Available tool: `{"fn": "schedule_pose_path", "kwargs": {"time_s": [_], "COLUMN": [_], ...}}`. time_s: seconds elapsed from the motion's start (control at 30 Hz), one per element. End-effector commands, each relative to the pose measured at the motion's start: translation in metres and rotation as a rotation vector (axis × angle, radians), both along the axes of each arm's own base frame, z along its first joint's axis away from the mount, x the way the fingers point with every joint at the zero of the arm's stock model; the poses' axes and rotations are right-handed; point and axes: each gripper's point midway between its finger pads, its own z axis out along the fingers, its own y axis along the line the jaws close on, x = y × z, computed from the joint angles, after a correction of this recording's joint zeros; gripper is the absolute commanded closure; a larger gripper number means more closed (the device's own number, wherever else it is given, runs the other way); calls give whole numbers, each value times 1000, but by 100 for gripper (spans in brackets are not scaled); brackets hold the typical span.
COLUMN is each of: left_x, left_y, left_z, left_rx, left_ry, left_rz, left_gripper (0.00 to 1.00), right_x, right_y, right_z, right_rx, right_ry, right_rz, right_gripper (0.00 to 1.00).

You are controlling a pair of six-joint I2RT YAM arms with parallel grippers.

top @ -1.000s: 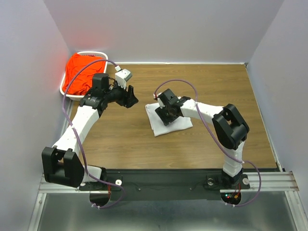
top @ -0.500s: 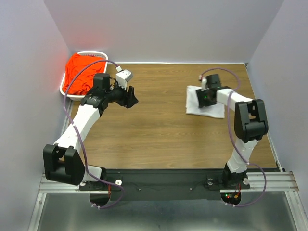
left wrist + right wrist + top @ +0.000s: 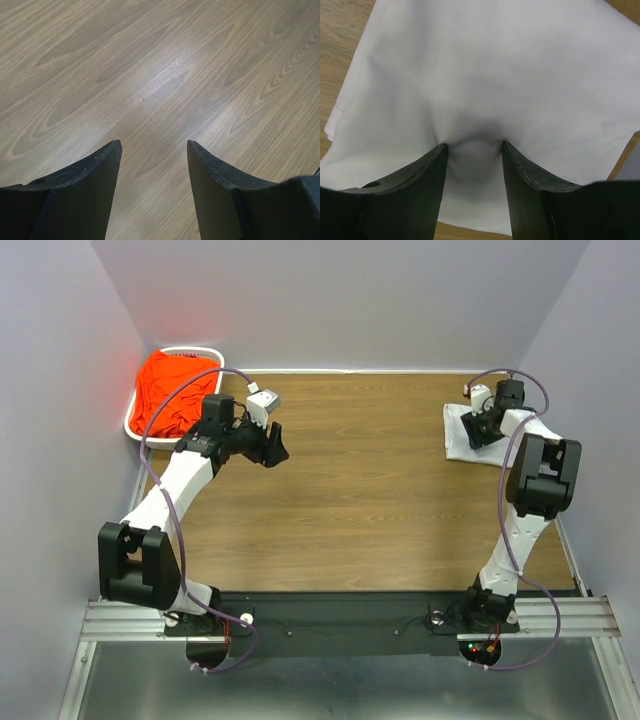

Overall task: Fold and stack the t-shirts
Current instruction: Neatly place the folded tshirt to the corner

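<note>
The middle of the surface (image 3: 360,500) is open wood from the near edge to the back wall, and a claw can pass there freely. In the far left corner, the basket (image 3: 132,430) with the orange t-shirt (image 3: 165,390) stands in the way, close to the left wall. The left claw (image 3: 272,445), with its fingers apart, hangs over bare wood to the right of the basket. At the far right, the white t-shirt (image 3: 458,445) lies near the side wall. The right claw (image 3: 480,430) presses on it with its fingers apart, and the right arm stands along that side.
</note>
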Motion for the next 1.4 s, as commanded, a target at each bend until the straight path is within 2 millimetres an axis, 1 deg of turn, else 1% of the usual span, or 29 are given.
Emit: {"fn": "schedule_pose_path", "kwargs": {"time_s": [0.0, 0.03, 0.07, 0.1, 0.13, 0.17, 0.23, 0.27, 0.33, 0.37, 0.4, 0.47, 0.57, 0.6, 0.63, 0.67, 0.7, 0.73, 0.77, 0.83, 0.87, 1.0, 1.03, 1.07, 1.1, 1.13, 1.2, 1.27, 1.37], "left_x": [3, 3, 3, 3, 3, 3, 2, 1, 1, 0, -2, -3, -5, -6, -7, -7, -8, -8, -9, -9, -9, -10, -10, -11, -12, -12, -12, -12, -11], "left_y": [-3, -3, -3, -3, -3, -3, -3, -3, -3, -3, -3, -3, -3, -3, -3, -2, -2, -3, -2, -2, -2, -1, -1, 0, -1, -1, 0, 0, 1], "left_z": [17, 18, 19, 20, 21, 23, 25, 26, 29, 32, 32, 34, 34, 33, 32, 32, 32, 31, 31, 30, 30, 28, 27, 26, 26, 26, 24, 23, 21], "left_rx": [-13, -12, -12, -12, -13, -15, -18, -21, -26, -28, -30, -34, -39, -38, -39, -37, -37, -37, -36, -37, -34, -32, -32, -31, -30, -27, -24, -18, -12], "left_ry": [-51, -53, -56, -58, -59, -63, -67, -68, -72, -80, -78, -88, -91, -90, -91, -94, -93, -90, -92, -92, -95, -94, -95, -92, -93, -94, -92, -87, -83], "left_rz": [-27, -27, -26, -26, -27, -27, -25, -27, -26, -27, -25, -26, -25, -24, -25, -25, -27, -28, -29, -31, -28, -26, -25, -24, -28, -30, -30, -34, -32], "left_gripper": [34, 34, 34, 34, 34, 34, 34, 34, 34, 34, 34, 34, 34, 34, 34, 34, 34, 34, 34, 34, 34, 34, 33, 33, 31, 30, 28, 22, 21], "right_x": [-34, -32, -27, -26, -21, -21, -14, -12, -13, -19, -21, -35, -59, -65, -77, -82, -91, -92, -98, -98, -103, -102, -99, -99, -92, -92, -85, -70, -49], "right_y": [-4, -6, -6, -5, -4, -3, 2, 5, 11, 16, 20, 28, 35, 36, 40, 39, 40, 38, 40, 38, 37, 18, 18, 18, 16, 15, 12, 10, 8], "right_z": [-52, -45, -31, -29, -10, 0, 29, 55, 78, 91, 97, 95, 77, 76, 62, 58, 47, 48, 37, 31, 23, 1, -3, -12, -13, -18, -30, -28, -33], "right_rx": [-27, -28, -25, -16, -6, 6, 34, 60, 95, 129, 157, 217, 262, 268, 280, 276, 281, 272, 279, 270, 260, 171, 169, 173, 170, 167, 163, 170, 193], "right_ry": [206, 195, 165, 158, 117, 100, 40, -9, -46, -52, -50, -2, 71, 76, 118, 133, 161, 159, 175, 163, 176, 178, 177, 195, 174, 186, 190, 165, 149], "right_rz": [121, 118, 111, 106, 81, 65, 40, 8, -18, -53, -66, -131, -224, -235, -261, -283, -312, -316, -336, -353, -361, -403, -404, -404, -410, -413, -419, -419, -421], "right_gripper": [46, 46, 45, 44, 43, 41, 33, 30, 26, 25, 23, 23, 23, 23, 23, 23, 23, 23, 23, 23, 23, 23, 23, 24, 24, 25, 25, 25, 25]}}
